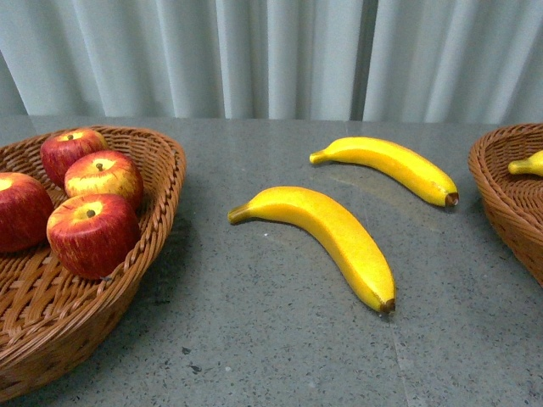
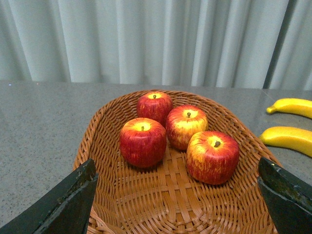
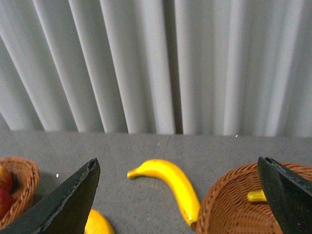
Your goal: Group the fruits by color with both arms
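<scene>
1. We see four apples (image 1: 92, 233) in the left basket (image 1: 161, 170), packed close together, and some of them touch.
2. Two bananas lie on the grey table (image 1: 254, 339) between the baskets, apart from each other. The near banana (image 1: 327, 233) is mid-table, and the far banana (image 1: 390, 165) is behind it, closer to the right basket (image 1: 501, 195).
3. A third banana (image 1: 528, 165) lies in the right basket, and we see only its end at the frame edge.
4. The left gripper (image 2: 176, 165) hangs over the near end of the left basket. Its fingers (image 2: 73, 200) are spread wide with nothing between them, and the apples sit beyond the tips, untouched.
5. The right gripper (image 3: 178, 162) is above the table with its fingers (image 3: 73, 200) wide apart, holding nothing. The far banana and the right basket's rim lie ahead of it.
6. We see a pale curtain (image 1: 271, 51) behind the table.
</scene>
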Controlling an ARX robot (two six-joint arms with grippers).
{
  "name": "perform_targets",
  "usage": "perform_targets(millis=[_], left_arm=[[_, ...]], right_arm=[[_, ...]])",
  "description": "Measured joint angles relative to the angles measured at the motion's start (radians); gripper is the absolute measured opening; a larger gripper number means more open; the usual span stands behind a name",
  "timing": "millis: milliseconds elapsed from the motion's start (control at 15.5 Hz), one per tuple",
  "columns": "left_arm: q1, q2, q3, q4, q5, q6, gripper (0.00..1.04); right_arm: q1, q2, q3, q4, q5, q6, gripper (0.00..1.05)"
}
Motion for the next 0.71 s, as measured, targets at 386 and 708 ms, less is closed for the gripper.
perform_targets(millis=[386, 708], left_arm=[[0.000, 0.000, 0.000, 0.000, 0.000, 0.000, 0.98], [0.000, 0.000, 0.000, 0.000, 0.000, 0.000, 0.98]], right_arm=[[0.196, 0.483, 0.555, -0.370, -0.006, -0.051, 0.98], [0.253, 0.618, 0.631, -0.617, -0.066, -0.091, 0.98]])
